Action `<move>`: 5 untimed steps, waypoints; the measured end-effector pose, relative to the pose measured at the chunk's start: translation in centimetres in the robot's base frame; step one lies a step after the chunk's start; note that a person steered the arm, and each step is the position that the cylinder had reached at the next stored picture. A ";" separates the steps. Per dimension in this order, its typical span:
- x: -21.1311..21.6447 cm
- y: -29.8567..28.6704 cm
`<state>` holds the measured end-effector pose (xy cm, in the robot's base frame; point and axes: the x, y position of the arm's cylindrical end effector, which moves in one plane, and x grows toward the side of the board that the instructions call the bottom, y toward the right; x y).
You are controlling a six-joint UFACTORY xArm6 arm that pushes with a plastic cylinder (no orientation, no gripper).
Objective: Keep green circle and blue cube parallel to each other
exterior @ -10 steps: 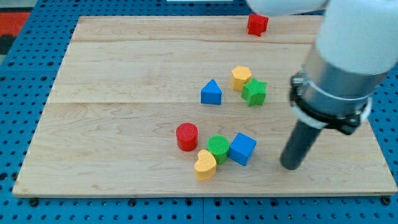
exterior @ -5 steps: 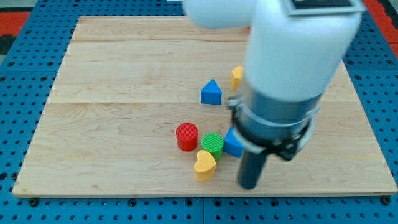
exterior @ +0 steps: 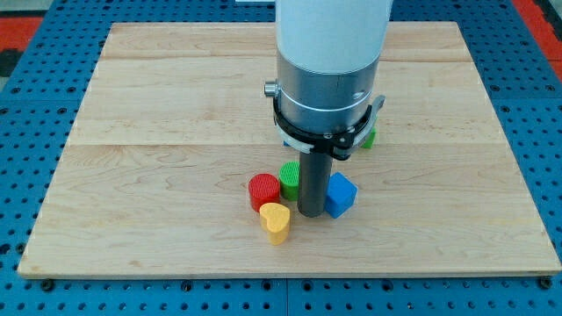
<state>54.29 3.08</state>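
Counter (exterior: 158, 246) edge lies nearest, then the yellow heart (exterior: 276, 221). Behind it my tip (exterior: 310, 213) stands between the green circle (exterior: 290, 178) on the view's left and the blue cube (exterior: 340, 194) on the view's right, close against both. The red cylinder (exterior: 262, 190) touches the circle's left. No fingers here, only the rod. Farther back, a green block (exterior: 369, 137) peeks from behind the arm.

Bright, even overhead lighting, pale wooden board (exterior: 158, 132) sharply rendered, soft short shadows under the small coloured blocks, faint sheen on the large white-and-grey arm housing (exterior: 329, 61), which looks slightly soft, perhaps motion blur, no visible edge distortion.
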 end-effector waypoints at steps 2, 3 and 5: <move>0.7 0.8; 1.1 3.4; 0.6 0.6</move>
